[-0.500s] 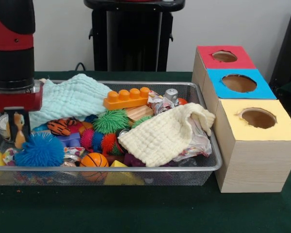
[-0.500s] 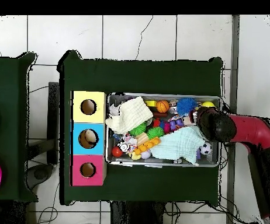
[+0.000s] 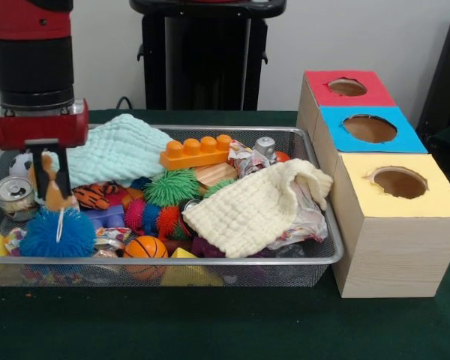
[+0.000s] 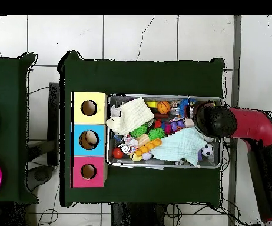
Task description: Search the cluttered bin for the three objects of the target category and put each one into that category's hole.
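One tan toy (image 3: 51, 186), clamped in pincer (image 3: 50, 196).
Hangs above blue spiky ball (image 3: 58, 233), left end of wire bin (image 3: 324, 259).

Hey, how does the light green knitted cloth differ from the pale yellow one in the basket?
The light green cloth lies at the back of the basket, near the robot; the pale yellow cloth is nearer the boxes. The green one lies partly behind the tool; the yellow one is heaped over crumpled wrappers. Both are ribbed and rumpled.

The red and black arm (image 4: 244, 126) reached over the left end of the silver wire-mesh basket (image 4: 165, 165) of toys.
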`<state>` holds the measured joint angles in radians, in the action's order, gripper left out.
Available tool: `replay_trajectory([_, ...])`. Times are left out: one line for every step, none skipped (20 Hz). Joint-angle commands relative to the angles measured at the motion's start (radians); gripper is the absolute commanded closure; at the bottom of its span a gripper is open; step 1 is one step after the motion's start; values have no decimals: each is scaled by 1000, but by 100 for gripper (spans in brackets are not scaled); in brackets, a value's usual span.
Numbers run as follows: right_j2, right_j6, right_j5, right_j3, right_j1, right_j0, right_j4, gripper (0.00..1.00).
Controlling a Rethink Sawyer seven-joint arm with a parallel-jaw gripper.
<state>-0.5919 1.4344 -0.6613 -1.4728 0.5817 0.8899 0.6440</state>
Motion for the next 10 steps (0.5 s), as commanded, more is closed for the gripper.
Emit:
replay_trajectory([-37,-68,-128,-69,58,-67,-55,100])
replay_trajectory([-33,-61,-129,-71,65,-74,-61,100])
replay_trajectory([-25,-44,-129,-68,70,-88,-66,100])
replay_trajectory([-19,-38,-130,-69,76,-96,-71,100])
replay_trajectory([-12,-21,-128,-77,89,-105,-79,100])
replay_trajectory([-5,-13,-121,-88,97,-109,-83,100])
replay_trajectory([4,4,-118,-102,113,-118,-91,100])
replay_trajectory([10,15,-109,-118,124,-121,-95,100])
replay_trajectory([17,25,-99,-134,134,-125,-100,100])
replay_trajectory([25,29,-86,-145,135,-122,-98,100])
